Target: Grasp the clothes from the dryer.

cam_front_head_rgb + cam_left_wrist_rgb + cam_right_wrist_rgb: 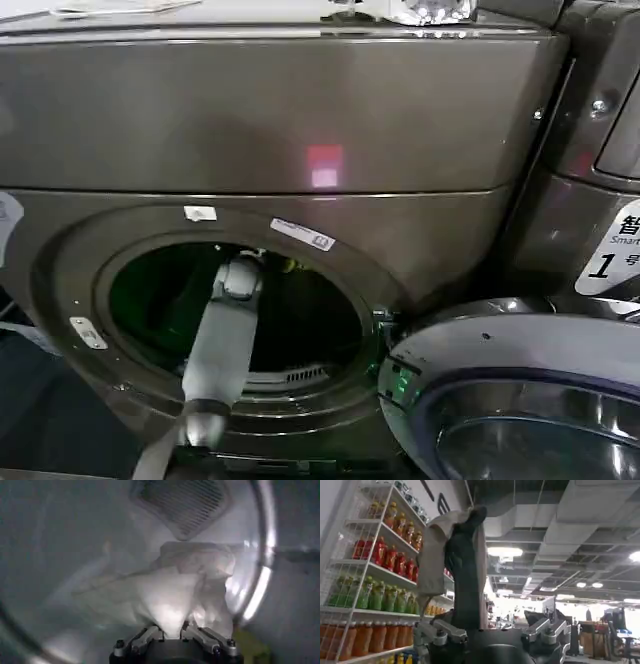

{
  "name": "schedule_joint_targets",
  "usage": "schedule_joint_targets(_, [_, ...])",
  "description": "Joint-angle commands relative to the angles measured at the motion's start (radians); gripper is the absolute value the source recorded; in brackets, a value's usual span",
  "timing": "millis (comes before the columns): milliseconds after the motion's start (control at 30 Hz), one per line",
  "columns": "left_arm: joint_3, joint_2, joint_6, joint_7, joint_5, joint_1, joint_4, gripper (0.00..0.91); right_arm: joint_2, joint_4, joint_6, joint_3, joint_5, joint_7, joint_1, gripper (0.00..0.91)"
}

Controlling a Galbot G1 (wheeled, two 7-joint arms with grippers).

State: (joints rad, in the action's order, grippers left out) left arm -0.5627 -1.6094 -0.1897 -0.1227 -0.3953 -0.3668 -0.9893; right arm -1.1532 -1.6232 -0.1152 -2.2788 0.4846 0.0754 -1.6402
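Head view: the robot's left arm (220, 340) reaches through the open porthole of the dryer (250, 120), below the pink-red light (324, 165), its wrist deep in the dark drum. Inside, the left gripper (172, 630) has its jaws clenched on a white-grey cloth bundle (165, 590) lying on the drum wall under the vent grille (182, 502). The grasp looks made; the next move calls for drawing the arm back out through the porthole. A yellow-green patch (252, 647) beside the gripper may be the second bundle. The right gripper (495, 632), far from the dryer, is open with nothing between its fingers.
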Motion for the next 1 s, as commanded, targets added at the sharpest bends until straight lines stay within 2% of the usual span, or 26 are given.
schedule_joint_targets(33, [-0.004,-0.025,-0.056,0.251,0.274,-0.046,-0.081,0.0,-0.004,0.0,0.006,0.0,-0.008,0.004,-0.002,0.907])
schedule_joint_targets(1000, [0.014,-0.013,-0.07,0.174,0.184,-0.07,-0.102,0.0,-0.006,-0.017,-0.022,-0.012,0.044,-0.014,0.006,0.907])
